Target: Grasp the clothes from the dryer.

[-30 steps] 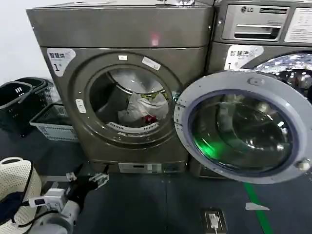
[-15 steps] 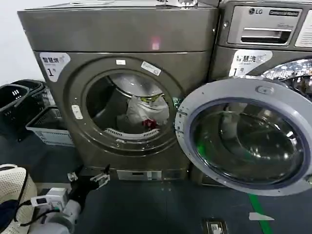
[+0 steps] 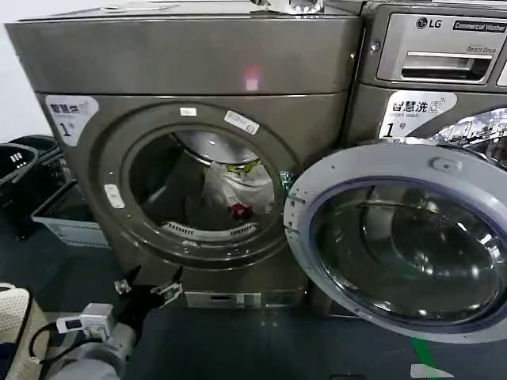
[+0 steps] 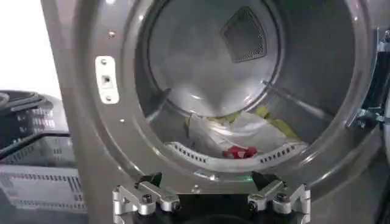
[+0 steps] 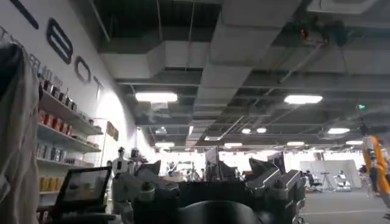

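Closer now than a second ago, the dryer (image 3: 190, 150) takes up more of the head view, its porthole larger and lower in the picture, so the robot has come nearer the machine. With it the left claw (image 3: 148, 288) has crept forward and sits low in front of the dryer's base panel, below the porthole rim.

In the left wrist view the left claw (image 4: 211, 199) has its two fingers spread wide with nothing between them, aimed straight into the drum. The clothes (image 4: 241, 135) lie at the bottom of the drum, toward the back and the hinge side: a white and pale grey heap with yellow-green edges and a red bit at the front, just behind the perforated lip. In the head view the same heap (image 3: 238, 190) slumps against the drum's right side. The round door (image 3: 400, 241) hangs fully open to the right, covering the front of the LG washer (image 3: 436, 63). Baskets (image 3: 55, 214) stand on the floor to the left.

The right claw (image 5: 213, 189) points up toward a ceiling, parked well away from the work; its fingers look parted and empty.

As I judge it, the door is already open and the approach is underway. Reaching into the drum, closing on the fabric and drawing it out are all not yet done.
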Robot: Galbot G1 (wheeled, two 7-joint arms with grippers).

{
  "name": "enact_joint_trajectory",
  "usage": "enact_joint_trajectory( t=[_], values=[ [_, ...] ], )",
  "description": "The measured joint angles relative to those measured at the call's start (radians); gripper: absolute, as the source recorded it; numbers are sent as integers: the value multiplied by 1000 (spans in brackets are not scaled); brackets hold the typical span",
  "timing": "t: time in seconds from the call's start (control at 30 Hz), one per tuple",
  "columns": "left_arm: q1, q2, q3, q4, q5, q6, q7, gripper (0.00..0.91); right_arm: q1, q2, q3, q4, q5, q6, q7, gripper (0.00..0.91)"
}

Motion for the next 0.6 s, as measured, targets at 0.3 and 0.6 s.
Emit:
enact_joint_trajectory(
  t=[0.3,0.6],
  values=[
    [3,-2,7,0,-1,0,1,907,-1,6,-1,2,1,-1,0,907],
    [3,-5,8,4,-1,0,8,907,2,15,-3,5,1,-1,1,907]
  ],
)
